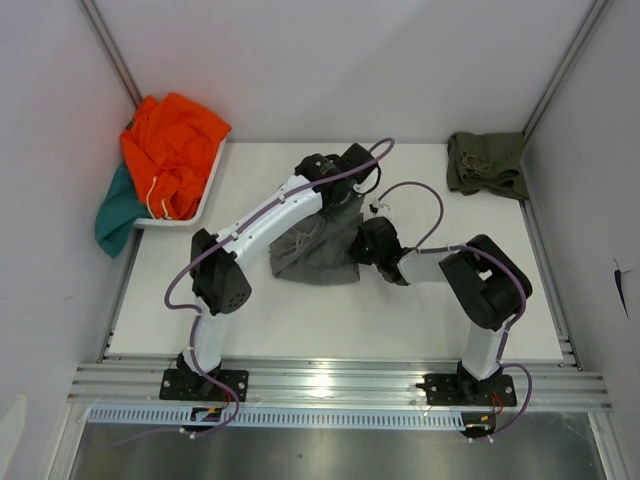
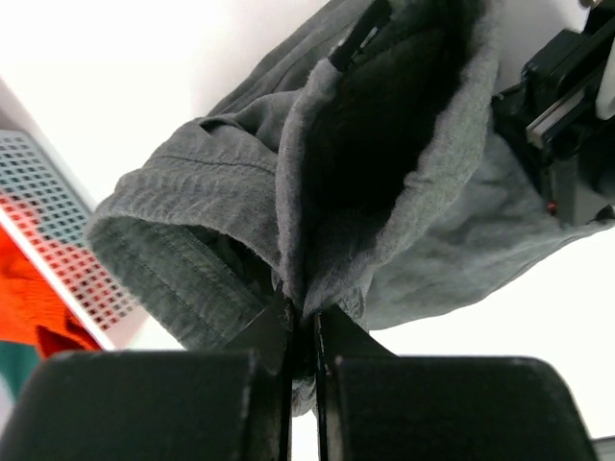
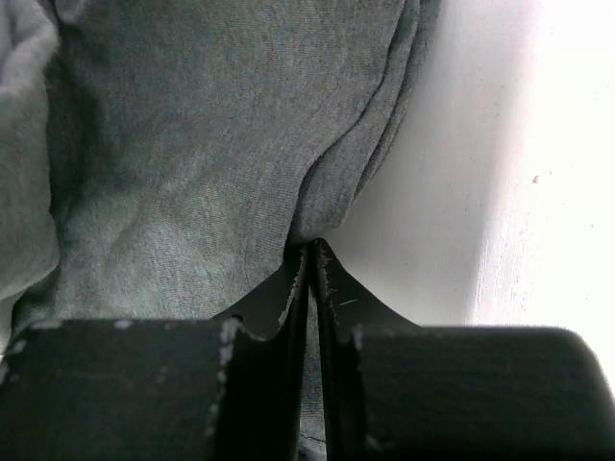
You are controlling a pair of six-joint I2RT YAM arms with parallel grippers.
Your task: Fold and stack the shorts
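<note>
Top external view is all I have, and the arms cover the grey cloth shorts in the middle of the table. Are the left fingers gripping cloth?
Observer: Yes. The left wrist view shows the left fingers shut on a pinched fold of the grey cloth shorts.
Operator: And the right side?
Observer: In the right wrist view the right fingers are shut on the edge of the same grey cloth, with bare white table just beside the grip.
Operator: Is it a single layer at the left grip?
Observer: No. The cloth is doubled there, and above the fingers it opens into a dark hollow between the layers.
</note>
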